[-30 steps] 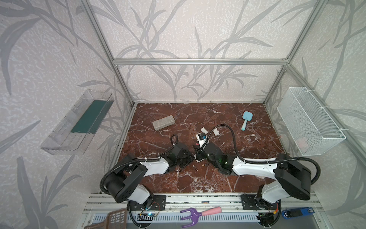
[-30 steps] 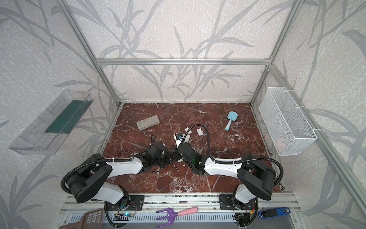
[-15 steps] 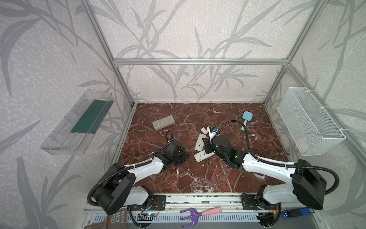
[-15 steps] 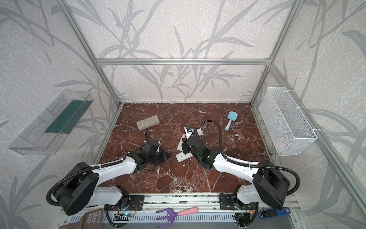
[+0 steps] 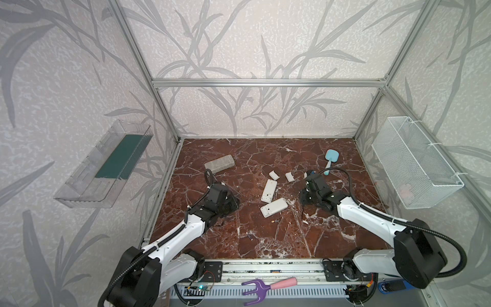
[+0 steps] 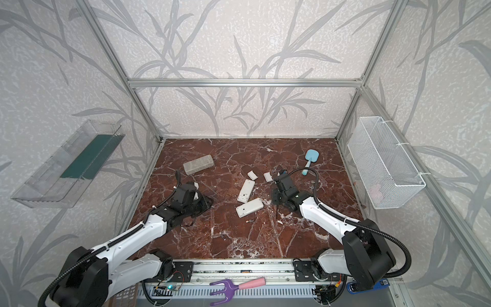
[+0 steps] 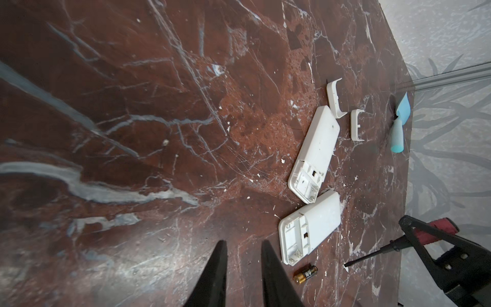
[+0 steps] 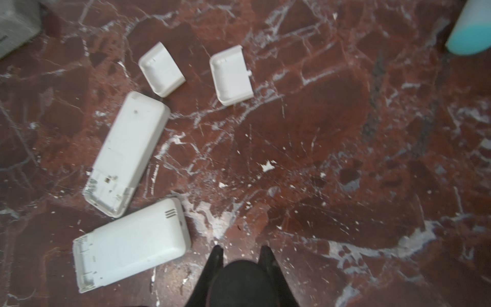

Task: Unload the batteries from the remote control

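Two of them lie face down on the bench [image 5: 313, 239]: the farther remote [image 5: 269, 189] and the nearer remote [image 5: 274, 207]. Both have their battery bays uncovered and, as far as I can see, empty. Their two covers [image 5: 273, 174] sit just beyond.

One battery [image 7: 305, 273] rests on the marble just beside the nearer remote's open end. A second battery [image 5: 249, 236] lies apart, closer to the front rail (there may be another by the left arm, too small to be sure).

The left pincer [image 7: 244, 243] hangs low, its tips slightly spread with nothing between them. The right pincer [image 8: 241, 248] is pinching a red-handled screwdriver [image 7: 374, 252], blade angled down toward the bench.

The unloading looks about done to me. My worry is that those cells are round on polished stone, so a brush from either arm could send one rolling toward the rail. The narrow gap on the left might shove a battery rather than straddle it. The screwdriver blade, swung carelessly, could scrape the bench or flick a remote.
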### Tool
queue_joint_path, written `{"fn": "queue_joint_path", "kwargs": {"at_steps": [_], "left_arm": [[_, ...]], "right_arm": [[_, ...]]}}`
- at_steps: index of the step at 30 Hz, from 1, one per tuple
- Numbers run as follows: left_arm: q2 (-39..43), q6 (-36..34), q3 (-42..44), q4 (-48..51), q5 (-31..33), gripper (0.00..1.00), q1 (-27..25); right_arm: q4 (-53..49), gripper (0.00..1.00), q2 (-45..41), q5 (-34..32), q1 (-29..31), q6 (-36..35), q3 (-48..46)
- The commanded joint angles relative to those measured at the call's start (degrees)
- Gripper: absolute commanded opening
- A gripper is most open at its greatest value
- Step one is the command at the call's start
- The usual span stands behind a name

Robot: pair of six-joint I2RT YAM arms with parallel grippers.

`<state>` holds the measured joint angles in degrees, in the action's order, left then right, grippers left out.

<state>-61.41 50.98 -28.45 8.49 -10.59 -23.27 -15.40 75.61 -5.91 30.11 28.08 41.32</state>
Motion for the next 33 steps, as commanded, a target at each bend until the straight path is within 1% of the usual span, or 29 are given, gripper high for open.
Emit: {"fn": "queue_joint_path", "kwargs": {"at_steps": [1, 4, 9, 12, 16, 22, 24, 27, 29, 30, 33], "left_arm": [[1.7, -3.2, -0.5, 3.9, 1.1, 0.27, 1.7], [3.3, -4.2, -0.3, 5.1, 1.0, 0.27, 3.1], [6.8, -5.9, -0.3, 7.5, 1.9, 0.28, 4.8], [9.2, -7.1, -0.4, 9.1, 3.0, 0.28, 5.7], [11.8, -9.4, -1.2, 11.8, 4.1, 0.29, 6.9], [13.7, -14.2, -4.7, 15.2, 6.3, 0.33, 8.8], [13.5, -16.9, -7.0, 16.3, 7.3, 0.36, 9.6], [12.4, -21.6, -10.9, 16.3, 8.7, 0.44, 11.0], [11.3, -25.3, -13.7, 15.9, 10.1, 0.51, 12.0], [10.7, -26.9, -14.9, 15.7, 11.0, 0.55, 12.3], [9.4, -32.0, -18.0, 14.5, 16.6, 0.69, 13.2]], "right_arm": [[-3.5, 0.19, 0.5, 1.4, -0.5, 0.7, -1.2], [-3.0, 0.24, 2.4, 1.2, -1.0, 1.0, -1.3], [-3.4, 0.27, 5.8, 2.8, -2.2, 1.4, -0.6], [-3.6, 0.32, 6.2, 3.2, -2.2, 1.3, 0.0], [-5.3, 0.39, 4.9, 2.6, -2.2, 0.5, 1.2], [-8.2, 0.44, -0.2, -0.4, -2.2, -1.0, 2.5], [-8.5, 0.46, -3.1, -2.2, -2.2, -2.1, 2.5], [-7.9, 0.52, -8.0, -6.7, -2.3, -5.2, 2.4], [-7.9, 0.57, -11.4, -10.9, -2.4, -8.3, 2.5], [-7.7, 0.60, -12.6, -12.6, -2.5, -10.0, 2.5], [-5.0, 0.76, -16.6, -18.7, -2.9, -16.1, 1.3]]}}
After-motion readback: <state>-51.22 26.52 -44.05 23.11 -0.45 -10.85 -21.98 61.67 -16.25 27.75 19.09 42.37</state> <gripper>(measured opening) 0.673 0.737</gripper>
